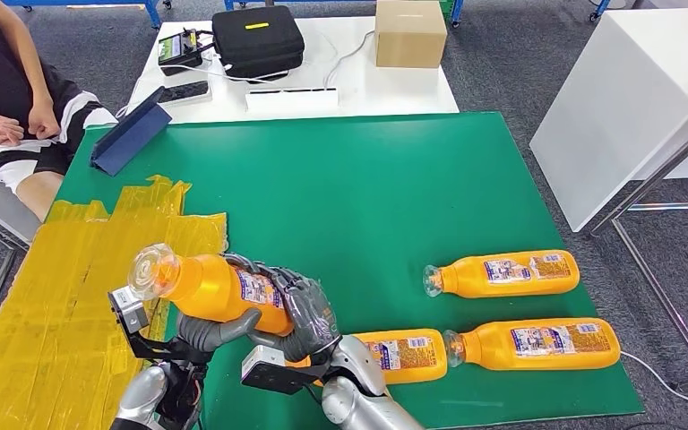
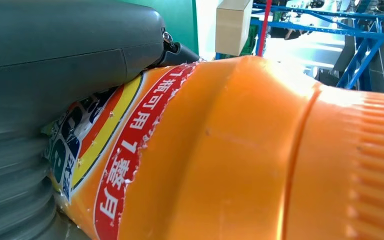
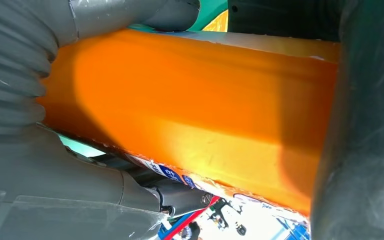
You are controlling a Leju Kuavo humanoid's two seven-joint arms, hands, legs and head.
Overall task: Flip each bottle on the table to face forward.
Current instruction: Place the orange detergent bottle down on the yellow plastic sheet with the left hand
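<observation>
An orange bottle (image 1: 210, 288) is held lifted above the near left part of the green table (image 1: 349, 179), lying roughly level with its clear cap end (image 1: 152, 271) turned to the left and slightly upward. Its labelled body is wrapped from above and from the right by the right hand (image 1: 300, 313), whose dark fingers (image 1: 269, 271) are curled over the top of the bottle. From below, the bottle is supported by the left hand (image 1: 210, 330), a grey thumb or finger of which is seen reaching under the body; whether that hand is fully clamped around it cannot be told from the head view. In the left wrist view the bottle (image 2: 240, 150) is pressed close against the grey cover of the left hand (image 2: 55, 75), the red and yellow label lying right beside it. In the right wrist view the orange body (image 3: 190, 110) is seen gripped between the thick grey thumb (image 3: 105, 15) and the dark fingers (image 3: 365, 125).

Three more bottles lie on their sides on the near right of the table: one (image 1: 408, 351) partly hidden just behind the right arm, one (image 1: 533, 344) just right of it, and one (image 1: 502, 273) farther back. Yellow tape (image 1: 81, 287) covers the near left of the table. A blue tablet case (image 1: 130, 134) stands at the far left corner, near a seated person (image 1: 18, 107).
</observation>
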